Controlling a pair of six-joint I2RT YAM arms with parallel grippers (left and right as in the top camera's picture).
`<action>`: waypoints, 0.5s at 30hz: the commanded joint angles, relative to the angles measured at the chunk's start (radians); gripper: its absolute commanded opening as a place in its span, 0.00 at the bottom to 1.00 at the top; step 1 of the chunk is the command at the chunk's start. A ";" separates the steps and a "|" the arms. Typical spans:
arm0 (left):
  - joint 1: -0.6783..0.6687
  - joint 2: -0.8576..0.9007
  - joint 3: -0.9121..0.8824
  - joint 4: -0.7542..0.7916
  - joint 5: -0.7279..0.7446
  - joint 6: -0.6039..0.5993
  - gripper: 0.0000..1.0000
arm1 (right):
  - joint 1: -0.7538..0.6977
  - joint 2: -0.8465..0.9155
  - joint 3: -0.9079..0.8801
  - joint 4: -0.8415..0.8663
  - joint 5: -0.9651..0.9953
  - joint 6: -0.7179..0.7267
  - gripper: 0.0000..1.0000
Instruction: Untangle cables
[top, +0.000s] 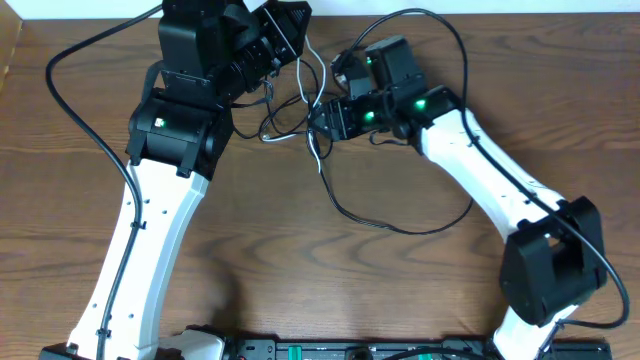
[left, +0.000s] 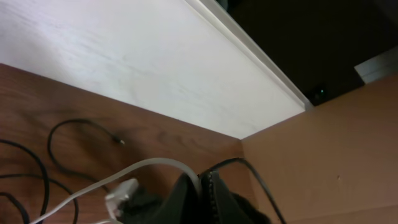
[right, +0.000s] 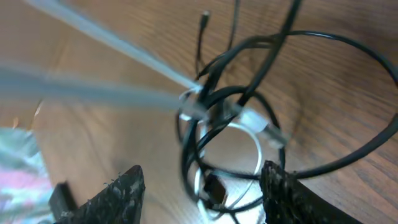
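The cables lie in a tangle (top: 296, 112) at the back middle of the table, several black loops and one white cable (top: 318, 150). My left gripper (top: 292, 35) is raised behind the tangle. In the left wrist view its jaws (left: 203, 184) are shut on the white cable (left: 146, 165), whose white plug (left: 121, 194) hangs beside them. My right gripper (top: 322, 118) reaches into the tangle from the right. In the right wrist view it is open (right: 202, 190), with the knot of black and white loops (right: 224, 134) between and ahead of its fingers. The white cable (right: 118, 93) runs taut to the upper left.
A long black cable loop (top: 400, 228) trails across the table towards the front right. A thick black arm wire (top: 70, 95) curves at the left. A pale wall (left: 143, 68) and a cardboard panel (left: 323, 162) stand just behind the table's back edge.
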 joint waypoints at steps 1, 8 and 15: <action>-0.001 0.006 0.016 0.005 -0.013 -0.024 0.07 | 0.032 0.041 0.017 0.040 0.109 0.095 0.56; -0.002 0.006 0.016 0.003 -0.012 -0.024 0.08 | 0.077 0.085 0.017 0.164 0.126 0.099 0.50; -0.001 0.006 0.016 -0.006 -0.013 -0.023 0.07 | 0.081 0.096 0.017 0.140 0.212 0.106 0.01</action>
